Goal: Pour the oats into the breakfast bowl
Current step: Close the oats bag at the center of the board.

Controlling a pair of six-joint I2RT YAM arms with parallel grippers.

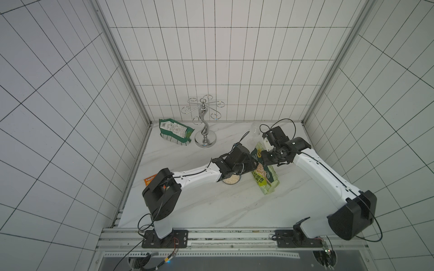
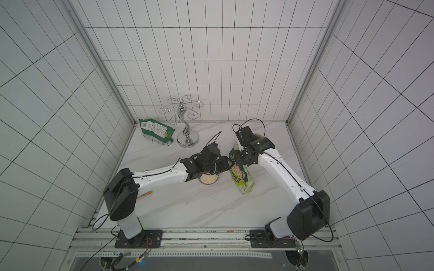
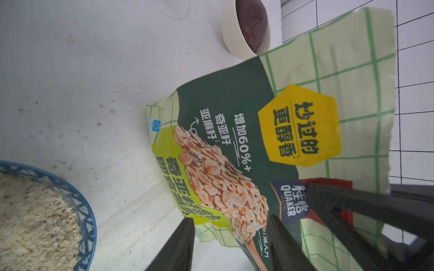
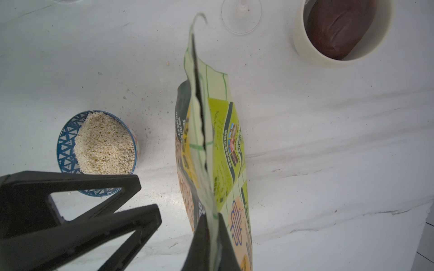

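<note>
- Right gripper (image 4: 212,244): fingers (image 4: 199,248) pressed together on the top edge of the oat pouch (image 4: 211,140), pinching it.
- Left gripper (image 4: 148,199): fingers (image 4: 70,181) part-spread, nothing between them. It sits just beside the pouch without touching it, and above the breakfast bowl (image 4: 67,145).
- Marble table (image 1: 211,206): white with grey veins, a few stray flakes scattered between bowl and pouch.
- Chrome glass stand (image 1: 204,138): upright near the back wall.
- Oat pouch: light-green check with a dark green panel. Stands upright on the table between the two arms, its mouth a narrow slit.
- Dark green bag (image 1: 175,132): white label, lying in the back left corner beside the stand.
- Breakfast bowl: blue-and-white triangles, near the pouch but apart from it. Partly hidden under the left arm in both top views.
- White bowl (image 4: 303,40): dark brown contents, beyond the pouch, near the foot of a clear glass (image 4: 242,23).
- Oats (image 4: 105,145): pale flakes heaped in the breakfast bowl, close to its rim.
</note>
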